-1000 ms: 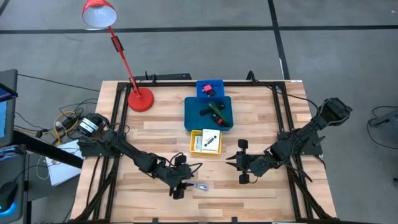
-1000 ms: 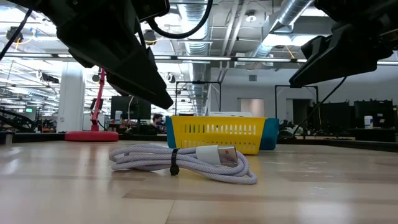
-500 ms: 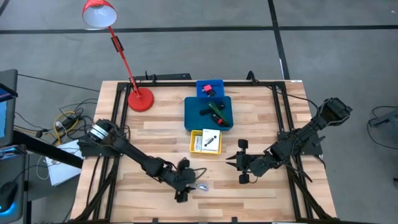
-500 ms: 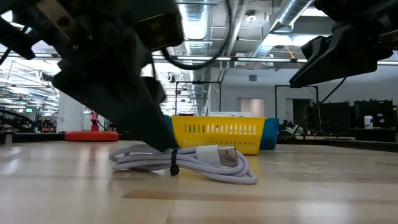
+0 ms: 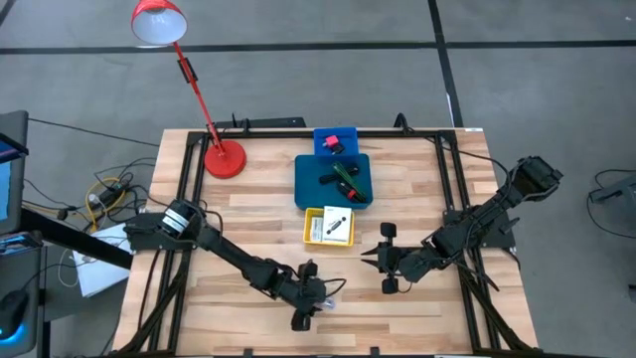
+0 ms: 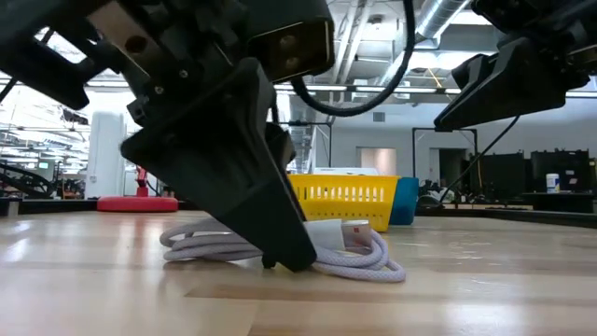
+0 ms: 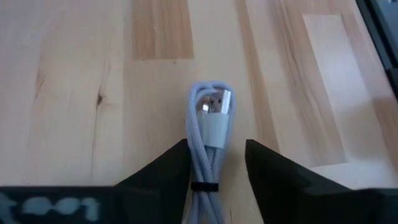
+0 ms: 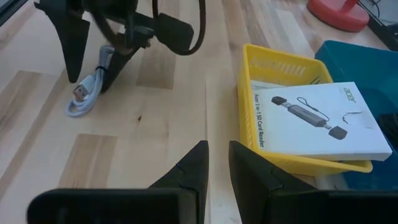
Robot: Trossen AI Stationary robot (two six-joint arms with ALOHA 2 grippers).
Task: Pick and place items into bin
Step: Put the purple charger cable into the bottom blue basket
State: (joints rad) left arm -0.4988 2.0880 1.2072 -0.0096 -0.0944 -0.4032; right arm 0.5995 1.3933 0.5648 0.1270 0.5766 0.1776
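Observation:
A pale braided cable (image 7: 209, 134), coiled and bound with a black tie, lies flat on the wooden table near the front edge; it also shows in the high view (image 5: 327, 298) and the low view (image 6: 359, 252). My left gripper (image 7: 216, 158) is open and down at the table, one finger on each side of the coil (image 5: 312, 302). My right gripper (image 5: 366, 259) waits above the table right of the middle, open by a narrow gap (image 8: 217, 152) and empty. A yellow basket (image 5: 310, 231) holds white printed boxes. A blue tray (image 5: 303, 184) holds a green-and-black stick. My left gripper comes down at a slant from the table's left, its fingers along the coil's length. The inner side of one finger (image 7: 181, 163) lies against the coil's side (image 7: 193, 158). The other finger (image 7: 261, 163) stands apart from it. The coil rests flat on the table.
A small blue bin (image 5: 348, 132) with a pink-red piece stands behind the blue tray. A red desk lamp (image 5: 224, 159) stands at the far left. Black frame rails (image 5: 452, 189) run along the table's sides. Bare wood (image 5: 417, 308) lies around the cable.
My left gripper has gone toward the table's right edge and down onto the table, ending with its fingers astride the cable. The cable's plug end has slid a little toward the table's right.

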